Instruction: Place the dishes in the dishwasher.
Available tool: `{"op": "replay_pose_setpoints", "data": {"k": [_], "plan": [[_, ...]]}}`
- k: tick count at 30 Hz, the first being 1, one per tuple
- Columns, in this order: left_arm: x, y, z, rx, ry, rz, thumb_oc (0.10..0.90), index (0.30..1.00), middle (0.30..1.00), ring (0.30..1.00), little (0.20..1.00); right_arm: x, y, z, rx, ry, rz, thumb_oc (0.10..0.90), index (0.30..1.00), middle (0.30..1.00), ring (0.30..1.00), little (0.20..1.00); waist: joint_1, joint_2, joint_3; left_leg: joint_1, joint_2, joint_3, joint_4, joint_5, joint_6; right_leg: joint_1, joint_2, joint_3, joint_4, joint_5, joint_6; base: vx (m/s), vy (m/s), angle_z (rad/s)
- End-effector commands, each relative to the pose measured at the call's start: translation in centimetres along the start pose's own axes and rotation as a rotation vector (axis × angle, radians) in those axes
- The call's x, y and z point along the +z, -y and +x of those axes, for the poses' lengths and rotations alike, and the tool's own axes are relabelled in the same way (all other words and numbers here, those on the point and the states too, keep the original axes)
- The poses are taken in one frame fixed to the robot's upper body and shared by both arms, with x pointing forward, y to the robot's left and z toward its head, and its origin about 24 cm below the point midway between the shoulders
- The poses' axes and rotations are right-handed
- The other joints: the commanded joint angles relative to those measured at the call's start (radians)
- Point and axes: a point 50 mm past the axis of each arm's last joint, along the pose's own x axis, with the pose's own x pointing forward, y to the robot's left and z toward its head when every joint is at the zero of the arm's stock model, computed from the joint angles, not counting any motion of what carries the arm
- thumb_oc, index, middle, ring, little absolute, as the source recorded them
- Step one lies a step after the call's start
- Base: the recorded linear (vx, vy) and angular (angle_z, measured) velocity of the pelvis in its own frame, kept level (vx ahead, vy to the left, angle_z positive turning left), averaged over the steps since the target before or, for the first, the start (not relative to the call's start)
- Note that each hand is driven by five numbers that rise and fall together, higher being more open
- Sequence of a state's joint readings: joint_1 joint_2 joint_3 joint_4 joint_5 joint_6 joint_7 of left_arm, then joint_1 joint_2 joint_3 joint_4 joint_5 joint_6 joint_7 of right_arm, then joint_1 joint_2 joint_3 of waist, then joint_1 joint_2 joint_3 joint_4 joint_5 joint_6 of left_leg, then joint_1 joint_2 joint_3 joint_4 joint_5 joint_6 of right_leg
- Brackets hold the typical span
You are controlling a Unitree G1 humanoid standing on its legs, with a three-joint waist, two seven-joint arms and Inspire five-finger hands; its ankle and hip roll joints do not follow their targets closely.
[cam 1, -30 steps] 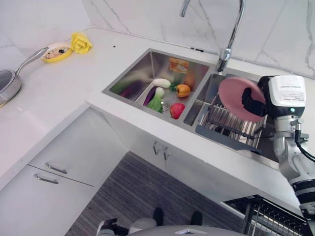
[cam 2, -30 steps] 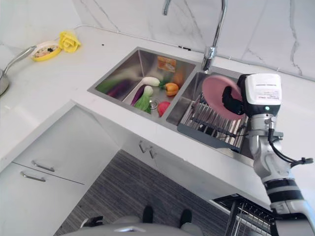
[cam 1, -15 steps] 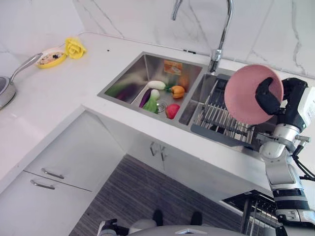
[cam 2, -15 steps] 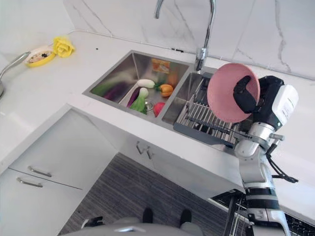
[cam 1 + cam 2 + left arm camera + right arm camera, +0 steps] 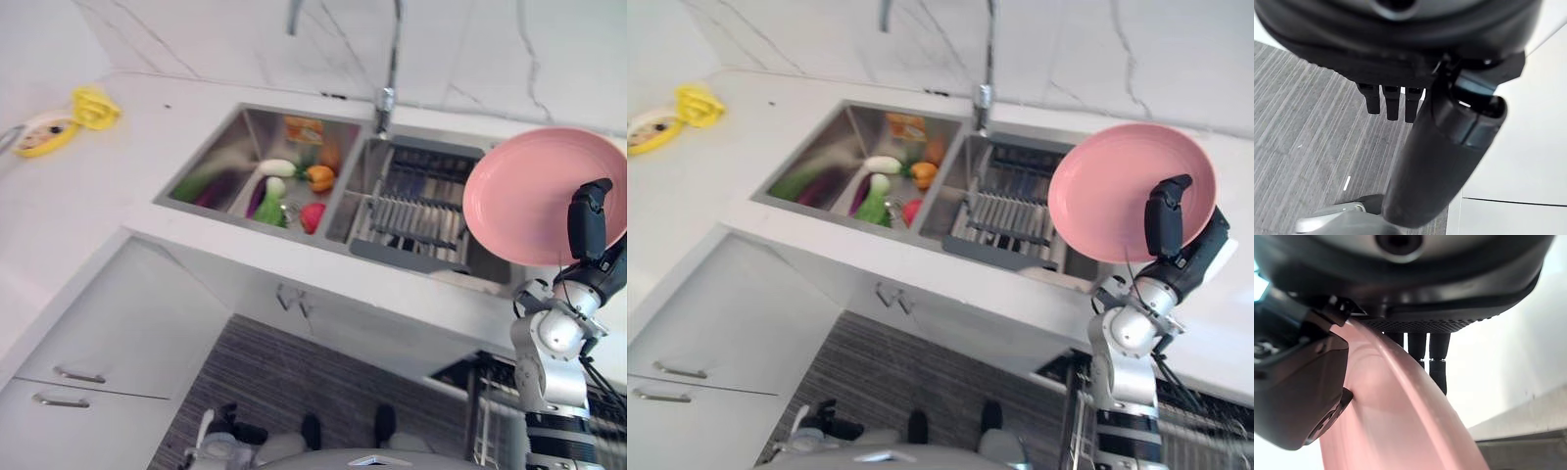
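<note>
- Right hand (image 5: 588,230) clamped on the pink plate (image 5: 534,191) — thumb across the plate's face, fingers behind its rim, as the right wrist view shows (image 5: 1400,421).
- Plate is held up in the air on edge, face turned toward the camera, above and beyond the hand; it hangs over the worktop (image 5: 88,196) just to the side of the sink rack (image 5: 421,211), touching nothing but the hand.
- Dishwasher rack (image 5: 495,416) sits low, below the hand and beside the arm, partly in view; plate not yet in it.
- Left hand (image 5: 1396,100) hangs over the grey floor (image 5: 1308,132), fingers straight, holding nothing — idle.
- Vegetables (image 5: 284,186) lie in the sink basin (image 5: 220,157), well away from the hand on the far side of the rack; faucet (image 5: 387,59) beyond it.
- Risk: grip is only at the rim, so the plate could pivot or slip out as the arm swings down.
- Risk: plate edge could clip the worktop lip on the way down, since the dishwasher lies under it.
- Risk: plate could land across the rack wires if not lined up with a slot — a knock or tip-over would follow.
</note>
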State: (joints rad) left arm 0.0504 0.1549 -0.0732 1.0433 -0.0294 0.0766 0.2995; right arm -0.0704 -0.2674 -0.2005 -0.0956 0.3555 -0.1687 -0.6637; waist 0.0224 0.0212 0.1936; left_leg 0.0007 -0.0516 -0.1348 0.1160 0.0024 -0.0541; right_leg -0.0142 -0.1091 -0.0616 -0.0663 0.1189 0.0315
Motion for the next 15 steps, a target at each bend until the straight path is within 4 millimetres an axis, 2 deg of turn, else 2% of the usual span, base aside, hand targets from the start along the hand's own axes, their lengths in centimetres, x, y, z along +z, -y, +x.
{"op": "replay_pose_setpoints", "data": {"k": [1,4,5,6,7,8,9,10,11,13,15], "plan": [[0.3,-1.5,0.6,0.065,-0.019,-0.028,0.800,0.900,0.900,0.900,0.900,6.4,-0.9,1.2,0.073,0.289,0.243,0.400,0.300,0.300,0.300,0.300,-0.017,-0.033,-0.076,-0.004,0.015,-0.085,-0.071,-0.075,-0.012,-0.043,-0.083,0.097,0.027,-0.020,0.119,-0.06,0.220,-1.44],[0.3,-1.4,0.6,0.064,-0.018,-0.029,0.800,0.900,0.900,0.900,0.900,6.4,-0.9,1.2,0.074,0.290,0.244,0.400,0.300,0.300,0.300,0.300,-0.014,-0.033,-0.077,-0.002,0.016,-0.083,-0.078,-0.071,-0.012,-0.046,-0.083,0.099,0.029,-0.021,0.119,-0.01,0.124,-0.72],[1.4,-1.3,0.8,0.067,0.001,0.001,0.800,0.900,0.900,0.900,0.900,5.9,-0.3,1.4,0.060,0.264,0.219,0.400,0.300,0.300,0.300,0.300,-0.046,-0.042,-0.078,0.013,-0.003,-0.080,-0.101,-0.067,0.013,-0.083,-0.091,0.169,0.050,-0.007,0.134,0.01,0.190,-0.61],[1.4,-1.3,0.8,0.067,0.001,0.001,0.800,0.900,0.900,0.900,0.900,5.9,-0.3,1.4,0.060,0.264,0.219,0.400,0.300,0.300,0.300,0.300,-0.046,-0.042,-0.078,0.013,-0.003,-0.080,-0.101,-0.067,0.013,-0.083,-0.091,0.169,0.050,-0.007,0.134,-0.08,0.338,-0.69],[0.8,-1.5,0.8,0.070,-0.023,0.024,0.800,0.900,0.900,0.900,0.900,6.0,-0.2,1.3,0.051,0.264,0.229,0.400,0.300,0.300,0.300,0.300,-0.056,-0.054,-0.061,0.019,-0.013,-0.038,-0.124,-0.057,0.029,-0.129,-0.096,0.211,0.066,0.027,0.158,-0.40,0.307,-0.46],[0.2,-1.1,0.6,0.036,-0.002,0.042,0.800,0.900,0.900,0.900,0.900,5.2,0.7,1.4,-0.006,0.246,0.242,0.400,0.300,0.300,0.300,0.300,-0.018,-0.052,-0.010,0.021,0.007,0.079,-0.166,-0.037,0.039,-0.221,-0.118,0.067,0.135,0.042,0.174,-0.47,0.393,-1.09],[-1.0,-1.8,0.6,0.051,-0.057,0.052,0.800,0.900,0.900,0.900,0.900,5.4,0.7,1.6,-0.004,0.248,0.240,0.400,0.300,0.300,0.300,0.300,-0.007,-0.041,-0.009,0.013,0.015,0.114,-0.174,-0.032,0.036,-0.219,-0.129,0.003,0.156,0.018,0.167,-0.43,0.308,-3.13],[-0.9,-2.4,0.7,0.065,-0.033,0.037,0.800,0.900,0.900,0.900,0.900,4.9,1.1,1.5,-0.015,0.237,0.269,0.400,0.300,0.300,0.300,0.300,-0.012,-0.040,-0.009,0.005,0.012,0.129,-0.182,-0.016,0.036,-0.193,-0.126,-0.022,0.179,-0.010,0.161,-0.17,0.195,-3.02],[-1.7,-3.1,0.8,0.074,-0.074,0.068,0.800,0.900,0.900,0.900,0.900,4.7,1.7,1.8,-0.014,0.231,0.225,0.400,0.300,0.300,0.300,0.300,-0.016,-0.042,-0.011,0.005,0.009,0.143,-0.183,-0.009,0.041,-0.167,-0.103,-0.008,0.217,-0.042,0.151,-0.17,0.146,-2.33],[-2.3,-3.4,0.8,0.073,-0.104,0.104,0.800,0.900,0.900,0.900,0.900,4.8,2.6,1.7,-0.032,0.242,0.196,0.400,0.300,0.300,0.300,0.300,-0.018,-0.030,-0.019,-0.009,0.010,0.164,-0.171,0.009,0.054,-0.134,-0.045,0.028,0.304,-0.101,0.120,-0.13,0.150,-0.47],[-2.4,-3.4,0.7,0.065,-0.093,0.124,0.800,0.900,0.900,0.900,0.900,4.7,3.9,2.1,-0.091,0.249,0.159,0.400,0.300,0.300,0.300,0.300,-0.011,-0.025,-0.039,-0.013,0.008,0.191,-0.179,0.004,0.056,-0.091,-0.022,0.018,0.301,-0.164,0.104,-0.06,0.104,-0.47]]}}
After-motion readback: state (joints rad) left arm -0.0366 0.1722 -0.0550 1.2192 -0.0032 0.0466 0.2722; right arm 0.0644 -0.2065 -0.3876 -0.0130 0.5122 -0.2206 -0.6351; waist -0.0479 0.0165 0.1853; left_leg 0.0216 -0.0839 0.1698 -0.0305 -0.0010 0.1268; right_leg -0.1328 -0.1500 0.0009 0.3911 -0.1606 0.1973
